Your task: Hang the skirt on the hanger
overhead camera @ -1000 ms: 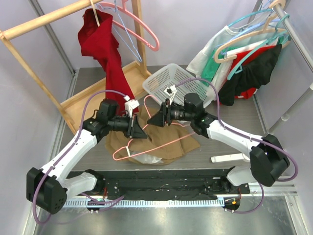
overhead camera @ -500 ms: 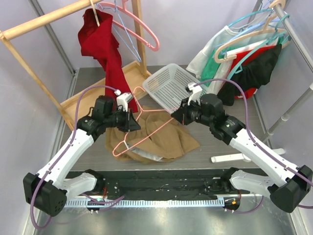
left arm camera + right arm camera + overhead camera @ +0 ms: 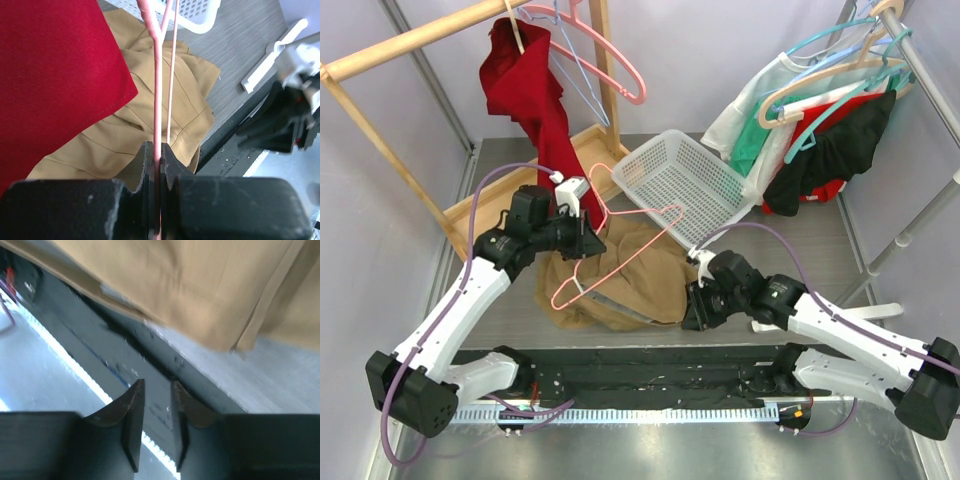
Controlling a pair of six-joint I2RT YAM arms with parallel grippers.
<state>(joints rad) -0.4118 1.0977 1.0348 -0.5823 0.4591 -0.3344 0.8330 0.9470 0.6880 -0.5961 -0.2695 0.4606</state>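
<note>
- The right tool (image 3: 692, 308), having let go of the hanger's far-right end, is now sitting low at the skirt's (image 3: 630, 275) near edge, jaws narrowly parted on nothing; the blurred wrist view is leaving it unclear whether it is touching the hem.
- The skirt is lying crumpled on the worktop (image 3: 790, 240), not yet hung.
- The left tool (image 3: 588, 238) alone is clamping the pink hanger (image 3: 157, 100), whose long axis is running near-left to far-right above the skirt.

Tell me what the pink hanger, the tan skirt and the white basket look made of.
The pink hanger: thin rod, smooth pink coating, probably coated metal wire. The tan skirt: matte woven cloth, perhaps cotton twill, with stitched seams and soft folds. The white basket: rigid moulded plastic, judging by its uniform lattice of holes.
</note>
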